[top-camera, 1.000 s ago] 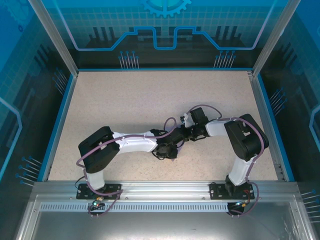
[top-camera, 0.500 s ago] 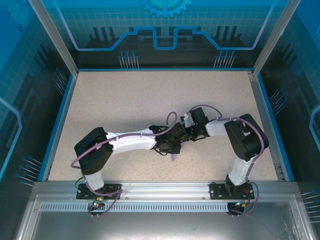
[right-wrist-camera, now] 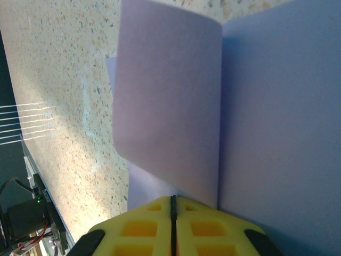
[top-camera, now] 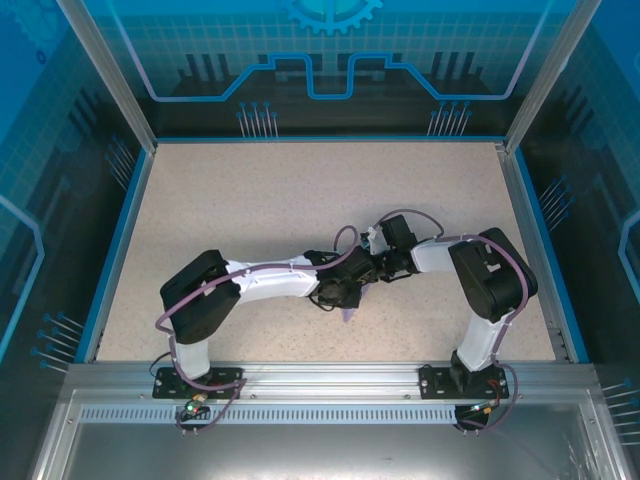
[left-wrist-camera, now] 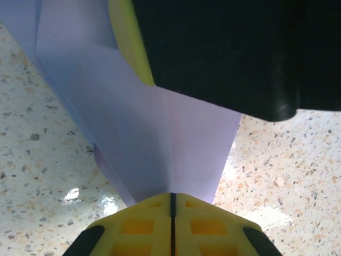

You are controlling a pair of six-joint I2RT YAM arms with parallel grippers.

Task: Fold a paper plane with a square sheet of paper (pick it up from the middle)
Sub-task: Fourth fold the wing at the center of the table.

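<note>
Closest in, at the foot of the left wrist view: left pincer [left-wrist-camera: 171, 213], yellow pads pressed flat together with only a bare seam between, just above the near edge of the square sheet of paper [left-wrist-camera: 160, 138]. In the right wrist view: right pincer [right-wrist-camera: 172, 216], pads shut tight on an edge of the same pale lilac sheet [right-wrist-camera: 170, 101].

Just beyond the left pads: paper rising away in a tapering panel, already creased, no longer flat. Beyond the right pads: one sharp fold line running away from the pincer, a flap standing up to its left, a broad panel to its right. Above the sheet in the left wrist view, a dark housing [left-wrist-camera: 229, 53] with a yellow pad, probably the other arm's pincer, close against the paper.

Underneath and behind, speckled counter [left-wrist-camera: 48, 122]; sheet resting on it.

Farther out, from above: both arms bent inward, wrists meeting near the middle of the counter toward its near edge, a small lilac corner [top-camera: 348, 313] poking out below them.

Judged step: mid-fold, well short of a pointed dart; one crease made, wing or nose folds not yet readable.

Next move, as a guess: bring the held edge across to the crease with the right grip kept firm, then lay down and press. Needed: matched motion of the two wrists, no tugging apart; thin paper, easily torn or slipped.
</note>
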